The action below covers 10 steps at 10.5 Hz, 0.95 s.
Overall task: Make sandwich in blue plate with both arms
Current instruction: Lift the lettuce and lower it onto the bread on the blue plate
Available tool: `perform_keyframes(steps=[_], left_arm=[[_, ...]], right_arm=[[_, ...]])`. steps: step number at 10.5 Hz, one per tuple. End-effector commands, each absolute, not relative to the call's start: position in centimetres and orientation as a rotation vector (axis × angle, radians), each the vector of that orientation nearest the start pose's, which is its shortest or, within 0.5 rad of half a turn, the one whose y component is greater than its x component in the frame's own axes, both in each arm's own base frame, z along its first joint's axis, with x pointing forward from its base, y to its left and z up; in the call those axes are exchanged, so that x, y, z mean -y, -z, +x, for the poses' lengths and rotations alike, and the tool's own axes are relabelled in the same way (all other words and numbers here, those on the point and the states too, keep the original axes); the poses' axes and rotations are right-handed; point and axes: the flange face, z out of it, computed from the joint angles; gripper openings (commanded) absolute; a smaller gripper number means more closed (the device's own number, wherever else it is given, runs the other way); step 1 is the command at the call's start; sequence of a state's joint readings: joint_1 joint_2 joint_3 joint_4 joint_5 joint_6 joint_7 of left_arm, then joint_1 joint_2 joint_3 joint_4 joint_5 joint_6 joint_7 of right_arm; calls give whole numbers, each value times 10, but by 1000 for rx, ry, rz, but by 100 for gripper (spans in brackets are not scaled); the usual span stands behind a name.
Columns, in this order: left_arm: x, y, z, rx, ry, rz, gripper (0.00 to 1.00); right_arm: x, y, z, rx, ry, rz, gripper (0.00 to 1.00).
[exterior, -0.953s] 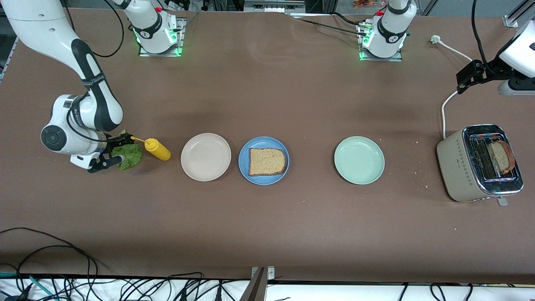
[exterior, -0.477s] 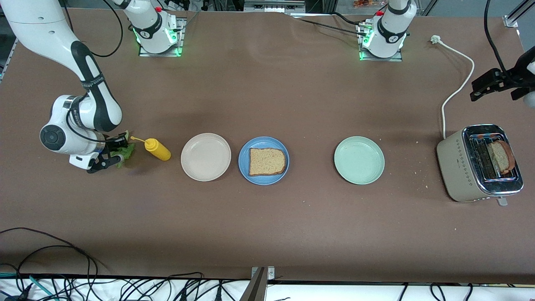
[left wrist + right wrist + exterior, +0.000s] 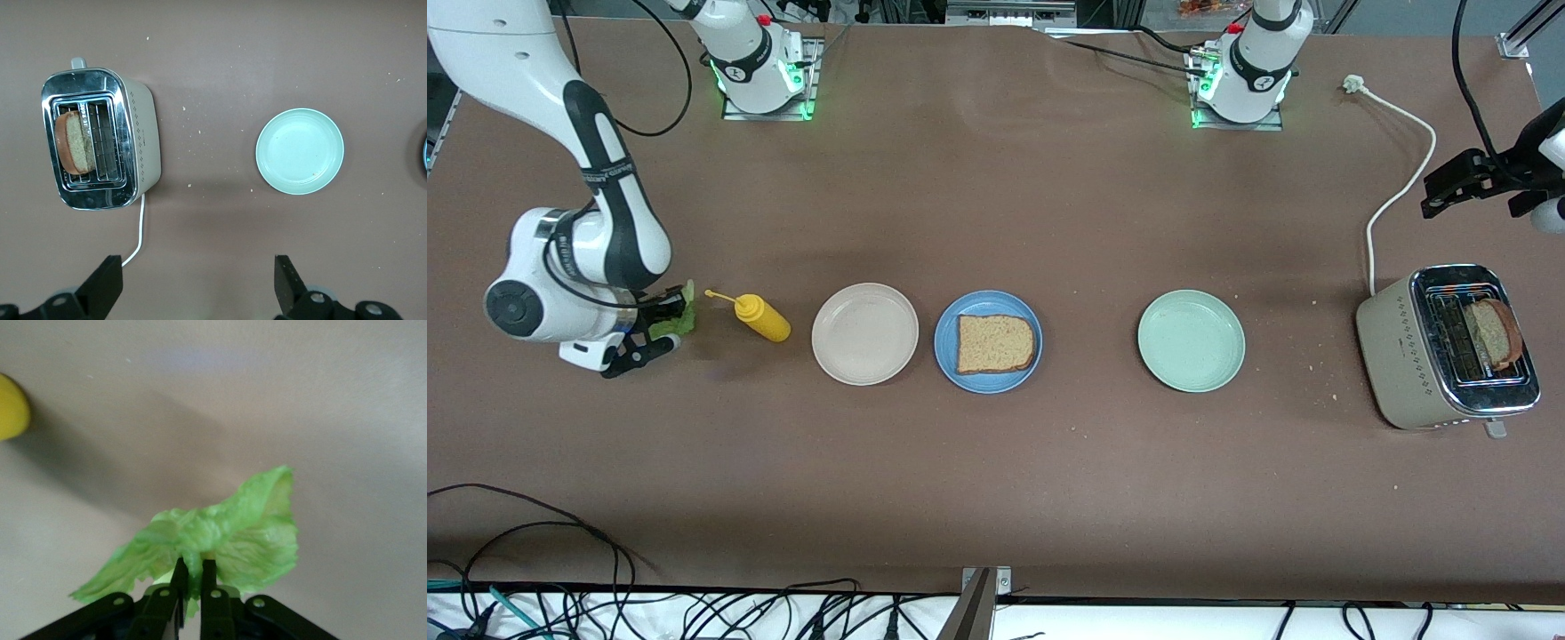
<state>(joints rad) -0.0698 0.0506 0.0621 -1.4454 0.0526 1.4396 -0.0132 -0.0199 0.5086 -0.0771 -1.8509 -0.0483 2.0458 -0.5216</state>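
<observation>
Green and thin, the lettuce leaf (image 3: 213,537) is pinched near its stem end by your right gripper (image 3: 191,577), whose fingers (image 3: 208,577) are clenched on it; in the front view it hangs over the counter (image 3: 996,498) at the right arm's end, beside the yellow squeeze bottle (image 3: 760,316). Judge it as very light, limp and easily torn: it will flop and flutter, so carry it gently and keep hold at the thicker rib, not the ruffled edge. One bread slice (image 3: 996,344) lies flat in the blue plate (image 3: 949,356), between the beige plate (image 3: 864,333) and the pale green plate (image 3: 1191,340). A second slice (image 3: 72,142) stands in the toaster (image 3: 143,143); it looks stiff but crumbly, best taken by its upper crust. Your left gripper (image 3: 199,288) hovers above the counter beside the toaster, fingers released and holding nothing
</observation>
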Motion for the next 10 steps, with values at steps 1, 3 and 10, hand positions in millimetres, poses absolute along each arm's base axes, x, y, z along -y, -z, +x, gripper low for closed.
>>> perform_keyframes(steps=[1,3,10], left_arm=[[-2,-650,559,8,-95,-3105,100],[-1,-649,559,6,-95,-3105,100],[-5,-648,559,15,-100,-3105,100]], right_arm=[[36,-294,634,728,-582,-2963,4],[18,-342,644,704,-655,-2952,4],[-224,-381,614,326,-705,-3058,4]])
